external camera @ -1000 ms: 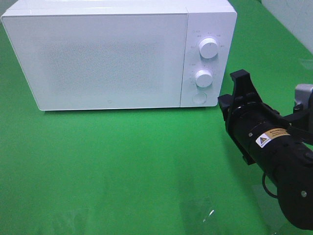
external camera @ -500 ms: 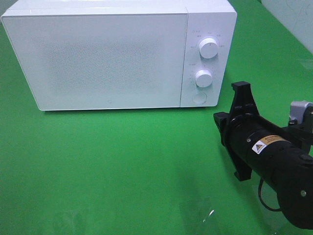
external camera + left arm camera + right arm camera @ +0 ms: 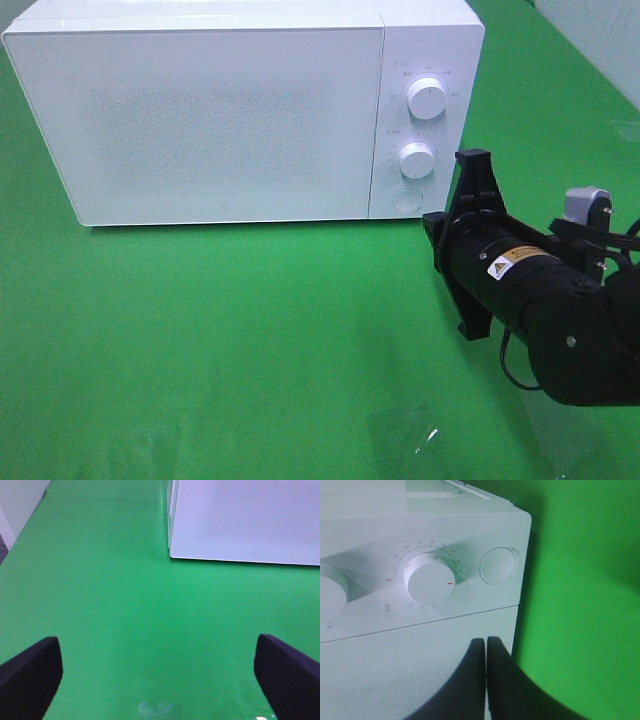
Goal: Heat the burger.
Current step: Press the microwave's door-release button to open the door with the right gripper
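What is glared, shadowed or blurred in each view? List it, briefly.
Exterior high: a glare streak on the green table cover near the view's bottom; the white box-shaped microwave looks washed out. Left wrist: the open black left gripper is soft-edged. Right wrist: the shut black right gripper is a blurred dark shape; shadow darkens the cover beside the microwave.

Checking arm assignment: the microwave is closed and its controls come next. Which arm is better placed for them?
Likely right. The right end effector, shut, points at the control panel, close to the round button and lower knob. The left end effector hangs open over the table at the microwave's opposite end.
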Motion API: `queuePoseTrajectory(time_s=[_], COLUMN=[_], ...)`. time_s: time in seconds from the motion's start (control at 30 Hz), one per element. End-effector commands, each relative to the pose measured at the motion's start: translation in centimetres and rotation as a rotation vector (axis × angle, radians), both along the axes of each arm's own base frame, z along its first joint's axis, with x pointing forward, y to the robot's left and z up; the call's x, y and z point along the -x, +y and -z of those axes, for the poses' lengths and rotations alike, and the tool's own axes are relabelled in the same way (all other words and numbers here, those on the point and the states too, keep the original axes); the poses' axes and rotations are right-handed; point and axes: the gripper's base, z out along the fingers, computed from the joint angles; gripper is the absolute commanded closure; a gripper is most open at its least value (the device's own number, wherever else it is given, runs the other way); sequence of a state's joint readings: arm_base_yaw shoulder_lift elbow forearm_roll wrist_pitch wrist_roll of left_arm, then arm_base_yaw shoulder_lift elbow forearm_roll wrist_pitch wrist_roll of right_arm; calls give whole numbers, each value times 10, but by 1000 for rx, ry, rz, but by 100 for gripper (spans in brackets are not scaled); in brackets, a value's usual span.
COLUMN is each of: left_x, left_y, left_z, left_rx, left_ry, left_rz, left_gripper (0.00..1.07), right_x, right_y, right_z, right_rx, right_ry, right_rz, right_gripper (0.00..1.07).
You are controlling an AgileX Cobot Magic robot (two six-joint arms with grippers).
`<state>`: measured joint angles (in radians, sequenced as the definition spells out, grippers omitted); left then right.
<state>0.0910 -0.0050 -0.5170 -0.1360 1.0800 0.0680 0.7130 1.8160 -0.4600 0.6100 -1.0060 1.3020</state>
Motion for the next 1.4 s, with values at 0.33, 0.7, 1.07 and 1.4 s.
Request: queuePoseTrajectory(time_s=[0.33,0.7,1.07,1.4], left_x=[2,2,2,2], left_y=[-1,-1,-1,-1], left_z=[-1,-1,-1,-1], left_rx=[3,3,3,4], left_ry=[-29,-29,-29,-29], left_rz=[-2,-2,-2,-2], left_gripper=[8,8,8,8], right_x=[-39,-68,-87,-95], right_y=[1,5,4,3], right_z=[11,20,33,42], right_rx=[-15,-16,-10,-14], right_ry=[52,65,82,88], right_rz=[36,52,76,111], right_gripper=[107,107,107,107])
